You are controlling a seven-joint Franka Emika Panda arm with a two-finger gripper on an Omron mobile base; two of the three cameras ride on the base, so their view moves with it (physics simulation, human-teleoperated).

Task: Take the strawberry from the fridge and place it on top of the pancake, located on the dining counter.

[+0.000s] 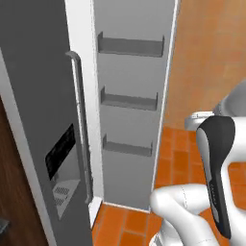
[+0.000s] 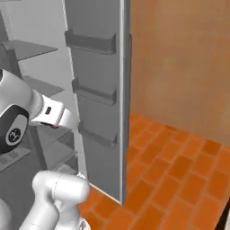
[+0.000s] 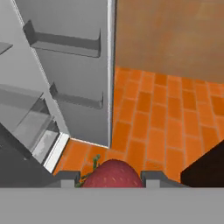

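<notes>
1. Between the two dark finger tips of the robot's claw (image 3: 112, 177), a small rounded red strawberry (image 3: 113, 174) with a scrap of green leaf sits pinched, the jaws closed against its sides in the hand view.

2. Ahead of the claw and to its left in that view stands the tall grey two-door fridge (image 1: 38, 120), one door swung wide; the inner face of the open door (image 3: 74, 65) carries three shallow grey door bins (image 1: 129, 45), all bare as far as can be seen.

3. Below and beyond the claw lies an orange brick-tiled floor (image 3: 157, 113), with a tan wall (image 3: 175, 35) behind it.

4. Judged from this, the first half of the job is done: the berry is out of the fridge and in the robot's grip, held clear of the grey interior shelves (image 2: 27, 47).

5. Still to come, by the look of it: carrying the fruit to the dining counter and setting it on the pancake stack. The fridge door also stands open.
</notes>
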